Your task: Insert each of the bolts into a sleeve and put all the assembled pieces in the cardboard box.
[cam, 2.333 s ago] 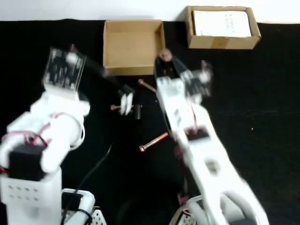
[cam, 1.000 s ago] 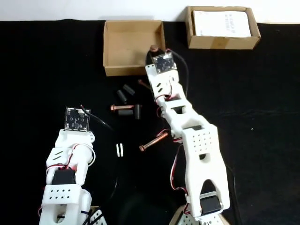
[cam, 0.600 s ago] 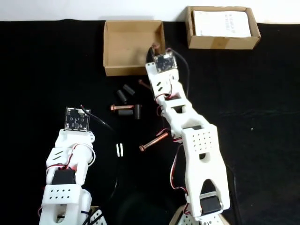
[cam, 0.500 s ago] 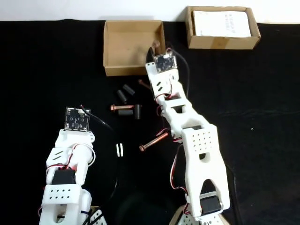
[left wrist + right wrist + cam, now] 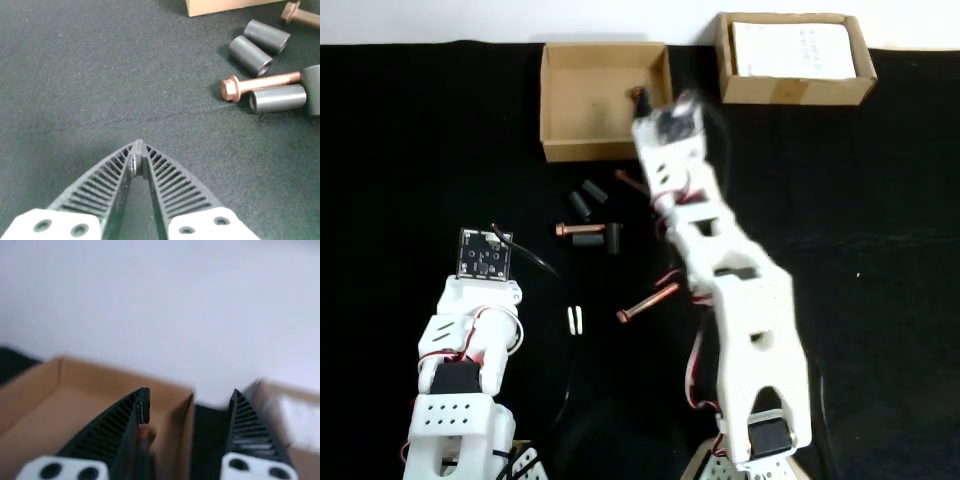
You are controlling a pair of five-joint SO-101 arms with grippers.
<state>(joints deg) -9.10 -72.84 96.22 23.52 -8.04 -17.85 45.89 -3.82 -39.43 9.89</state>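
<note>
"Cardboard box (image 5: pixel 582 100), high view first: where does the work lie from it?"

"On the table (image 5: pixel 880 260), out from its front wall, between the box and the left gripper (image 5: pixel 576 320)," the inspector reports. "Loose bolts (image 5: pixel 570 229), counted: three. One lies with its long axis parallel to the front wall, one sits just off the box's front corner, partly under the right arm, and one lies slanted, farthest from the box. Loose sleeves (image 5: pixel 580 205), counted: four. Two are nearer the front wall and two are beside the parallel bolt. One copper-topped piece (image 5: pixel 638 95) is inside the box, by the wall that faces the second box (image 5: pixel 795 58). The right gripper (image 5: pixel 658 106) hangs over that wall."

"Left wrist view?"

"Left gripper's jaws pressed together, holding nothing. The parallel bolt lies ahead of it, on the box side and well apart, with a sleeve just beside its shaft and lined up with it. Two more sleeves lie closer to the box. A second bolt head shows at the box's front wall."

"Right wrist view?"

"Jaws spread, nothing between them. The box floor is below, and the copper piece rests inside, just beside one finger."

"Which arm for the next bolt?"

"In the inspector's judgement, the corner bolt is nearest the right gripper. The parallel bolt and its sleeve suit the left."
</note>
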